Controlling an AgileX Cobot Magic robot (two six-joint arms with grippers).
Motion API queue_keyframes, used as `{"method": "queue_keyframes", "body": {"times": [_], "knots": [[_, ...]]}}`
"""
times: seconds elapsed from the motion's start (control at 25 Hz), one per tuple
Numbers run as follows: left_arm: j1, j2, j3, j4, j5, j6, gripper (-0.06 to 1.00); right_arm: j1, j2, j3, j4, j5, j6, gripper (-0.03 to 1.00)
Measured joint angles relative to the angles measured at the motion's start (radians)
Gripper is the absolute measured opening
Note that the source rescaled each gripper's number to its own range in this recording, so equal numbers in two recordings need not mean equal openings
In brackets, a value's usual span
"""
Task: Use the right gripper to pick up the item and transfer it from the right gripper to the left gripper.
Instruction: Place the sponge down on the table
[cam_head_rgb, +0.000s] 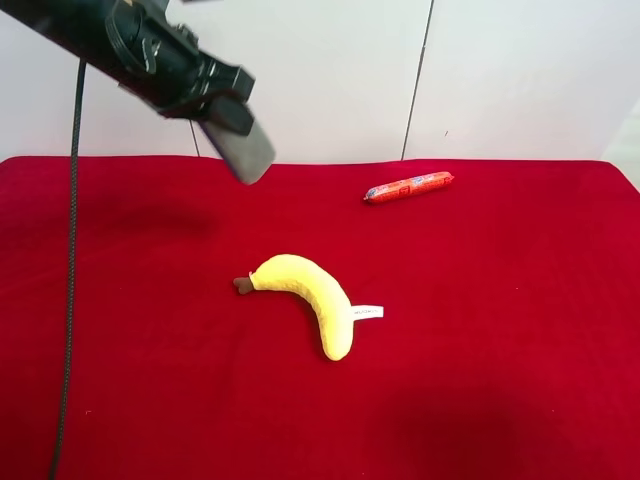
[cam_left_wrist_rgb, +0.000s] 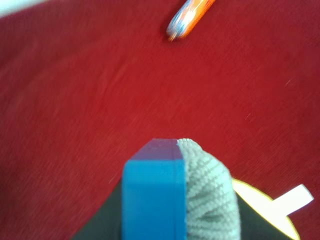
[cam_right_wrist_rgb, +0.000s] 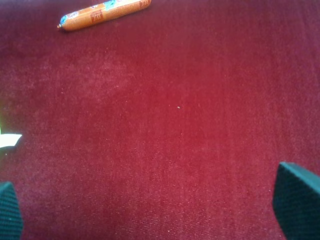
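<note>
basically handover looks done. exterior high: left gripper (cam_head_rgb: 225, 105) at upper left of frame, arm slanting down from the corner, clamped on the grey eraser pad (cam_head_rgb: 248, 148), held off the red cloth (cam_head_rgb: 520, 330). right wrist: right gripper (cam_right_wrist_rgb: 150, 210) spread wide, empty, over bare cloth. left wrist: pad edge-on, blue side showing. next: left gripper lowers the pad to the cloth and opens.

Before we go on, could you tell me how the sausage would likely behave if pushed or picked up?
The sausage is a thin round tube, so a sideways push would probably roll it across the red cloth. Its wrapper looks smooth, so it may slip in a pinch.
</note>
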Motion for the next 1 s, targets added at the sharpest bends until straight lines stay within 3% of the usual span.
{"method": "queue_keyframes", "body": {"times": [0.28, 0.6, 1.0], "knots": [[0.103, 0.136, 0.0, 0.147, 0.138, 0.0, 0.0, 0.0, 0.0, 0.0, 0.0, 0.0, 0.0, 1.0], [0.134, 0.28, 0.0, 0.279, 0.185, 0.0, 0.0, 0.0, 0.0, 0.0, 0.0, 0.0, 0.0, 1.0], [0.134, 0.296, -0.001, 0.294, 0.182, 0.0, 0.0, 0.0, 0.0, 0.0, -0.001, 0.0, 0.0, 1.0]]}}
